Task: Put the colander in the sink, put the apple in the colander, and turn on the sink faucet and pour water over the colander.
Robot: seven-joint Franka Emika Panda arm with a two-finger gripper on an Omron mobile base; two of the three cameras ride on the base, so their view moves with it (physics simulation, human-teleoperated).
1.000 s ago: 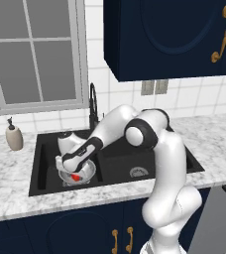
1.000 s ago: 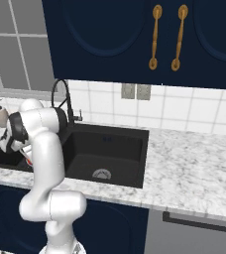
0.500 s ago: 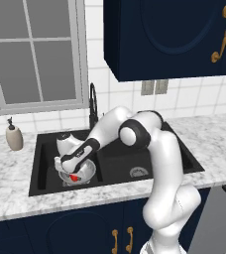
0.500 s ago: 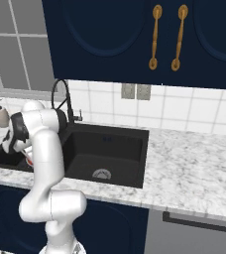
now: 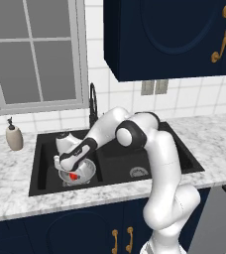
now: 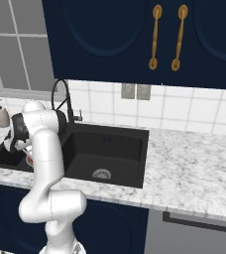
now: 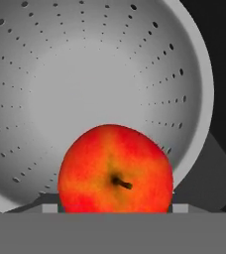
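A marble-look counter point(image 5: 16, 173) runs under a window and dark navy cabinets, and set into it is the black double-basin sink point(image 5: 40, 163). The colander point(image 5: 85, 171) already sits in the left basin, and the white arm bends down over it from the right, its gripper point(image 5: 68, 166) hanging just above the bowl. The apple point(image 5: 74, 175) shows as a red spot inside the rim; in the hand view the apple point(image 7: 116, 168) lies close under the fingers with the perforated wall of the colander point(image 7: 75, 79) spreading out behind it.

Whether the fingers are clamped on the fruit or have just let it go, I honestly cannot tell: the tips are hidden at the apple's flanks, and the fruit sits squarely between them either way.

From where I stand, the risks look like these. If the hand lifts while the pads are touching the apple, it may drag the fruit up the sloping wall and roll it over the rim into the basin. A sideways pull could also nudge the light bowl off its foot. Then the black faucet point(image 5: 92, 101) rises just behind the arm; swinging up toward its lever, the elbow or wrist might knock the spout, so that the water would miss the colander.
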